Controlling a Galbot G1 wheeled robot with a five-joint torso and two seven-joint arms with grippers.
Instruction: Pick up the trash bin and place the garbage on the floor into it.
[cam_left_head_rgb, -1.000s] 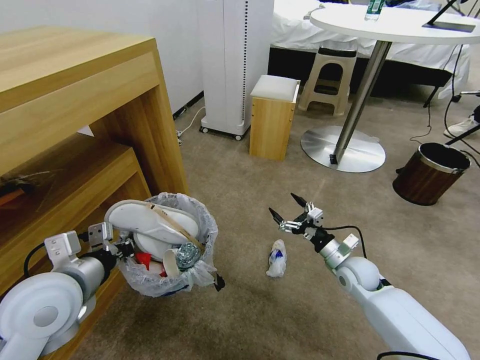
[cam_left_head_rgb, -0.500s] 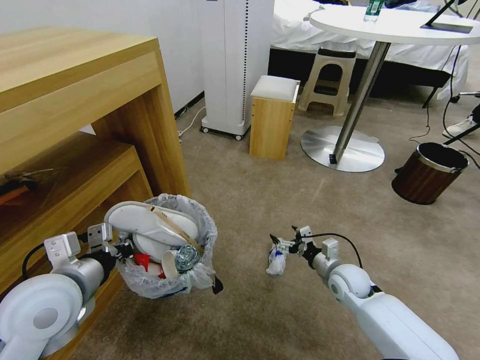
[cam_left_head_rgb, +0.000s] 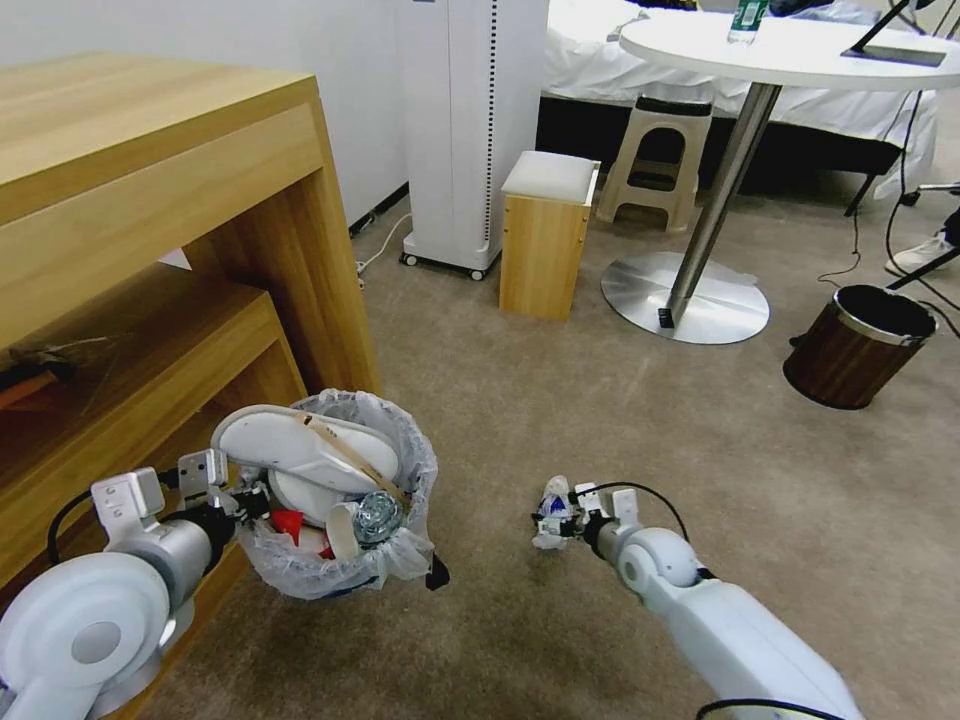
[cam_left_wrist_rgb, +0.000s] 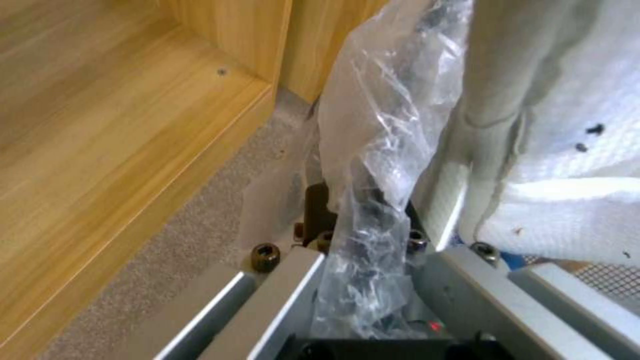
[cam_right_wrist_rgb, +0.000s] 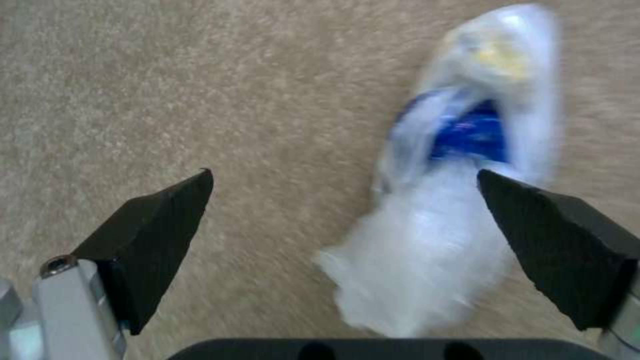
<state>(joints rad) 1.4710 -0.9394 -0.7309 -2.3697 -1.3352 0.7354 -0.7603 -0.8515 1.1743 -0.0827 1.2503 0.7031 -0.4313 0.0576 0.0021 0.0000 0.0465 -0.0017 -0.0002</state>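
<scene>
Right gripper (cam_right_wrist_rgb: 343, 200), fingers apart, straddles the crumpled white-and-blue wrapper (cam_right_wrist_rgb: 460, 180) on the floor (cam_left_head_rgb: 620, 420) at the trash bin's (cam_left_head_rgb: 335, 560) three o'clock; likely light and crushable, best pinched mid-body; left gripper (cam_left_head_rgb: 235, 497) clamps the bin rim.

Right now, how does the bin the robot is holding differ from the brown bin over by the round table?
The trash bin hangs off the floor, clamped at its rim by the left claw; the brown bin stands on the carpet, untouched. The trash bin has a crinkly plastic liner and is heaped with slippers and litter; the brown bin has a bare metal rim and a dark inside. Both are small and round.
</scene>
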